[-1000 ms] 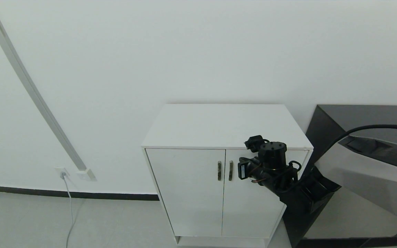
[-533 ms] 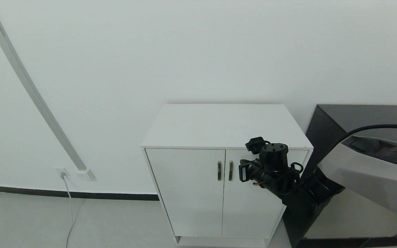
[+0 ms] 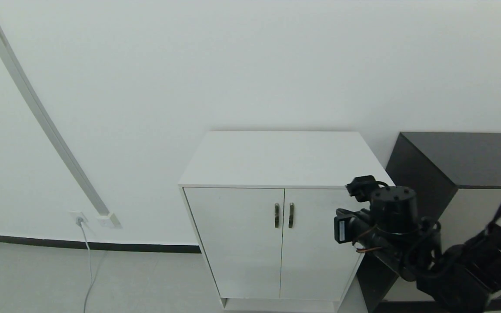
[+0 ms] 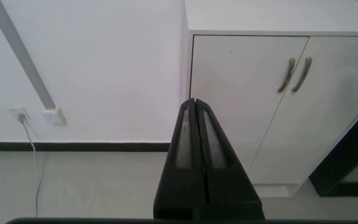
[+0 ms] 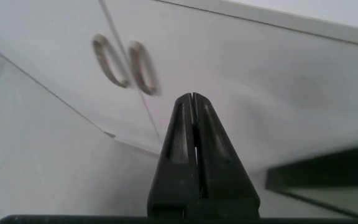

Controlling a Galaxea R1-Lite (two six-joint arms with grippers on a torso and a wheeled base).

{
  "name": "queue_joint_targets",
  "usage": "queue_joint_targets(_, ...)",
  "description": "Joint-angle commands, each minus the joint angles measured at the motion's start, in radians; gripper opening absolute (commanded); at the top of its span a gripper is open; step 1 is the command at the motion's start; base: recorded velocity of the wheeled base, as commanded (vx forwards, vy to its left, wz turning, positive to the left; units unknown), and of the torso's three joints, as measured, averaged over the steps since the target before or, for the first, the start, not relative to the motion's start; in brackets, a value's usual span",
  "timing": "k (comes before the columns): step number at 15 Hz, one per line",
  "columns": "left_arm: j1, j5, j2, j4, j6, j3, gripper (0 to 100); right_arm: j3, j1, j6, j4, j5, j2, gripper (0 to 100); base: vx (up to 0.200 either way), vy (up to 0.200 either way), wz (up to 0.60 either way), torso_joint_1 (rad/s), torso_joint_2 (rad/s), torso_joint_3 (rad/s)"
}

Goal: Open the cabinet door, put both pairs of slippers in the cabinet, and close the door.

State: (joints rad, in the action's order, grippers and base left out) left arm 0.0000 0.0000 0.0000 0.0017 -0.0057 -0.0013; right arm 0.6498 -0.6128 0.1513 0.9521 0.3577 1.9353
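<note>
White wall (image 3: 250, 65) fills the background, with a pale cable duct (image 3: 37, 108) running slantwise down its left side to a small junction box (image 3: 110, 221). Just left of that box sits a wall socket (image 3: 78, 216), and a grey cable (image 3: 88, 269) hangs from it onto the light grey floor (image 3: 28, 282). A dark skirting strip (image 3: 89, 245) runs along the foot of the wall.

The white cabinet (image 3: 276, 161) stands against the wall, right of centre. Its left door (image 3: 237, 243) and right door (image 3: 315, 256) are both closed, meeting at a thin centre seam. Two slim metal handles, the left handle (image 3: 276, 215) and the right handle (image 3: 291, 215), stand upright on either side of that seam, high on the doors. A black unit (image 3: 450, 156) stands just to the right of the cabinet, against the same wall.

The right arm (image 3: 389, 221) hangs in front of the cabinet's right edge, on the near side, well apart from the handles. The right gripper (image 5: 192, 96) has its two fingers pressed flat together with nothing between them, and points at the right door, right of the handles. The left gripper (image 4: 194, 101) is likewise fully closed and empty, held low and to the left, aimed toward the cabinet's left front corner, clear of the doors.
</note>
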Motion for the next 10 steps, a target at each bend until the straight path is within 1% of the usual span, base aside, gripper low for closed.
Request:
queue_joint_targets(1,0.000,0.000,0.000,0.000,0.001,0.000,0,-0.202,0.056,0.016,-0.003,0.044,-0.263,0,0.000,0.000,0.00,0.000,0.00,0.000)
queue_joint_targets(3,0.000,0.000,0.000,0.000,0.000,0.001,0,-0.305,0.153,0.013,-0.009,0.064,-0.391,0,0.000,0.000,0.00,0.000,0.00,0.000)
queue_joint_targets(4,0.000,0.000,0.000,0.000,0.000,0.000,0,-0.334,0.192,0.010,-0.019,0.066,-0.430,0,0.000,0.000,0.00,0.000,0.00,0.000)
queue_joint_targets(5,0.000,0.000,0.000,0.000,0.000,0.001,0,-0.383,0.271,0.007,-0.069,0.064,-0.529,0,0.000,0.000,0.00,0.000,0.00,0.000)
queue_joint_targets(6,0.000,0.000,0.000,0.000,0.000,0.001,0,-0.403,0.301,0.007,-0.102,0.063,-0.573,0,0.000,0.000,0.00,0.000,0.00,0.000)
queue_joint_targets(7,0.000,0.000,0.000,0.000,0.000,0.001,0,-0.444,0.349,0.007,-0.190,0.058,-0.687,0,0.000,0.000,0.00,0.000,0.00,0.000)
queue_joint_targets(8,0.000,0.000,0.000,0.000,0.000,0.000,0,-0.461,0.366,0.007,-0.266,0.057,-0.783,0,0.000,0.000,0.00,0.000,0.00,0.000)
queue_joint_targets(9,0.000,0.000,0.000,0.000,0.000,0.001,0,-0.461,0.369,0.007,-0.311,0.057,-0.832,0,0.000,0.000,0.00,0.000,0.00,0.000)
queue_joint_targets(10,0.000,0.000,0.000,0.000,0.000,0.001,0,-0.455,0.370,0.005,-0.449,0.055,-0.970,0,0.000,0.000,0.00,0.000,0.00,0.000)
